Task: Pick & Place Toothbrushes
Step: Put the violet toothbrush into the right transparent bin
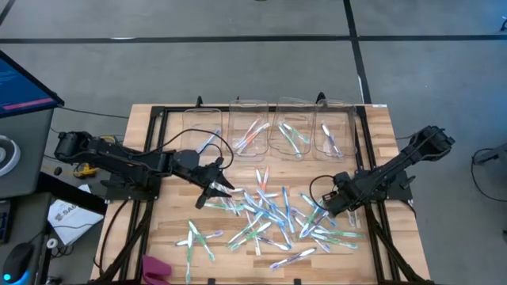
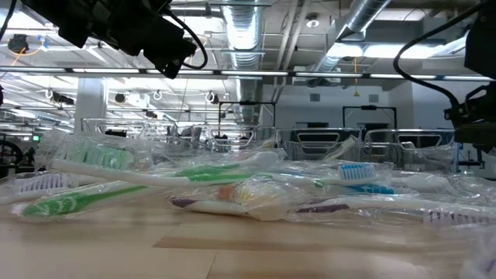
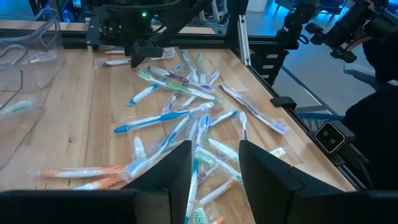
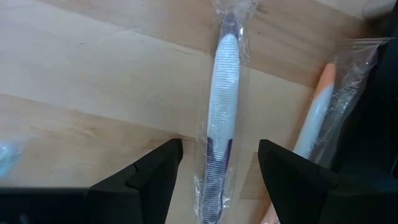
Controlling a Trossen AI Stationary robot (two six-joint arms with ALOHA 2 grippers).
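Right claw (image 4: 217, 186): open, low over the table (image 1: 158, 229) at the right edge of the toothbrush pile; its two fingers straddle one wrapped purple-and-white toothbrush (image 4: 221, 93) without closing on it; contact cannot be confirmed.
Straddled toothbrush: lies flat on the wood, long axis running straight out between the fingers and away from the wrist; an orange-handled toothbrush (image 4: 317, 112) lies just beside it, near parallel.
Left claw (image 1: 215, 188): part open, holding nothing, hanging above the left edge of the pile.
Toothbrushes (image 1: 273, 218): scattered flat across the table's middle and near half, crossing at all angles, each in clear wrap; blue, green, orange and purple accents.
Right arm (image 1: 396, 166): reaches in from the far right corner, angled down toward the pile.
Left arm (image 1: 119, 158): extends from the left side, roughly level, across the table.
Clear bins (image 1: 269, 127): a row along the far edge, several holding a few toothbrushes.
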